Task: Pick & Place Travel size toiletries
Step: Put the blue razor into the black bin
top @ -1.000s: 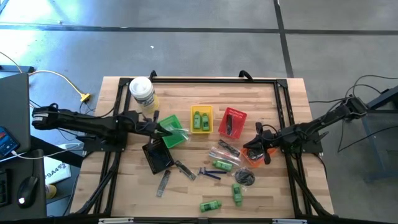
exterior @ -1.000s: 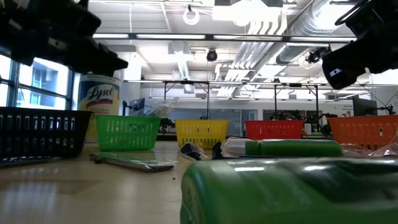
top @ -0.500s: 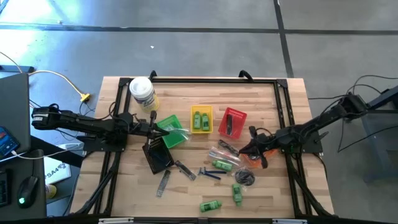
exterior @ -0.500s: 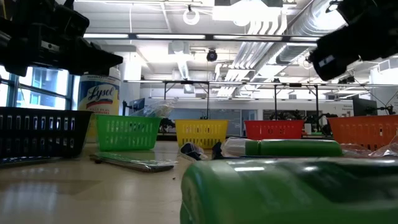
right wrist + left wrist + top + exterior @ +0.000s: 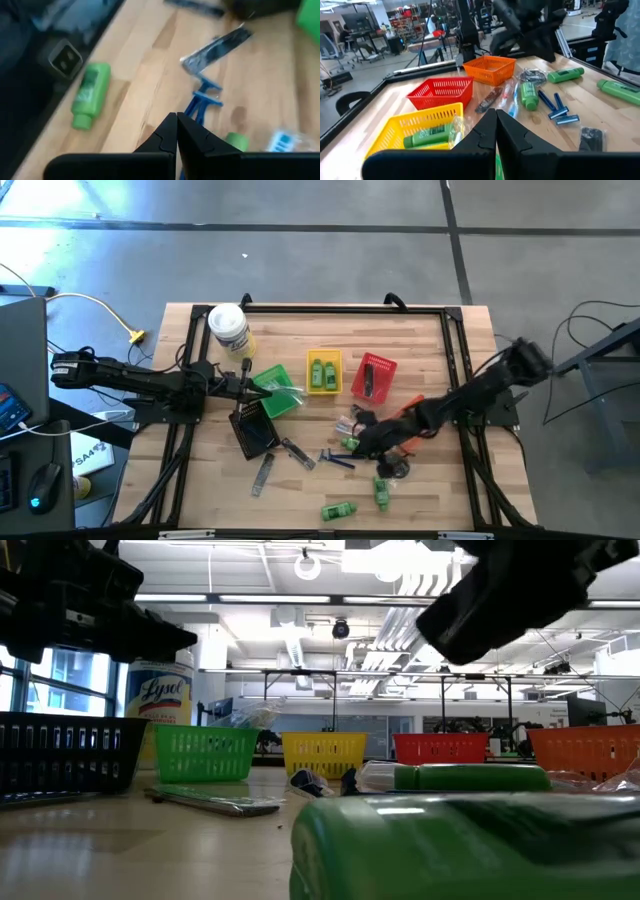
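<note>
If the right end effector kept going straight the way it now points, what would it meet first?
Probably the blue razors, lying on the table just ahead of the shut right end effector. Its height above them is unclear.

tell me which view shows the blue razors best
The left wrist view: the blue razors lie sharp and unobstructed on the wood. The right wrist view shows them blurred, the high view tiny; in the low view I cannot make them out.

L arm stretched low from the left side, L gripper (image 5: 248, 385) closed, empty. R arm reaches diagonally in from the right, R gripper (image 5: 362, 442) closed, empty, pointing down-left.
</note>
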{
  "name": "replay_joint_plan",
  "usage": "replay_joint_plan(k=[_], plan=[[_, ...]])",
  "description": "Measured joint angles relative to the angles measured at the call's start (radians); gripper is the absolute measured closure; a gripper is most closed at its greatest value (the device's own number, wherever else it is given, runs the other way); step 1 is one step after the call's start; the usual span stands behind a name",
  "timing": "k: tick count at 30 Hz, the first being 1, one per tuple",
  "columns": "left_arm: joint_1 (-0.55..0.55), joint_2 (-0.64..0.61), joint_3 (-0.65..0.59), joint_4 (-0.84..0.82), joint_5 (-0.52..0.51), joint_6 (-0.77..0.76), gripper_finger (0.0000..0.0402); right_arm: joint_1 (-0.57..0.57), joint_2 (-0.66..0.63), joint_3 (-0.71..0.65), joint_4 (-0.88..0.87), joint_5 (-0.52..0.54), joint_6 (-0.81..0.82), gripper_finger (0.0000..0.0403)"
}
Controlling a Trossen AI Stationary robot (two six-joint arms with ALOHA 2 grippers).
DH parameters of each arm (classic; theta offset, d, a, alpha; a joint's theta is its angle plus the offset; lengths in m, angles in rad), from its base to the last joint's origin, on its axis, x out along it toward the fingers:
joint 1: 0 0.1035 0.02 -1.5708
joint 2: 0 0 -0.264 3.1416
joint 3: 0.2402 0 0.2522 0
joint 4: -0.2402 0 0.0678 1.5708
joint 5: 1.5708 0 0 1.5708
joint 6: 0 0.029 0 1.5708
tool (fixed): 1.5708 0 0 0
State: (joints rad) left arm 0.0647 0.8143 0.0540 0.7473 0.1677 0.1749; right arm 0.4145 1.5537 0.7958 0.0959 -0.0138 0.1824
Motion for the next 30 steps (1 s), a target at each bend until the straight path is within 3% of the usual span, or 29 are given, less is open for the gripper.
replay_joint_plan(k=[4, 9, 13, 22, 30], plan=[[0.000, 0.000, 0.000, -0.012, 0.000, 0.000, 0.0401, -0.010, 0.108, 0.103, -0.106, -0.036, -0.026, 0.0400], [0.000, 0.000, 0.000, -0.013, 0.005, -0.008, 0.0401, -0.026, 0.204, 0.183, -0.111, -0.097, -0.026, 0.0396], [0.000, 0.000, 0.000, -0.012, 0.006, -0.027, 0.0401, -0.022, 0.236, 0.213, -0.170, -0.090, -0.028, 0.0367], [0.000, 0.000, 0.000, -0.017, 0.008, -0.029, 0.0401, 0.003, 0.250, 0.214, -0.282, 0.070, -0.030, 0.0258], [0.000, 0.000, 0.001, -0.016, 0.008, -0.029, 0.0401, 0.011, 0.260, 0.214, -0.277, 0.092, -0.030, 0.0238]])
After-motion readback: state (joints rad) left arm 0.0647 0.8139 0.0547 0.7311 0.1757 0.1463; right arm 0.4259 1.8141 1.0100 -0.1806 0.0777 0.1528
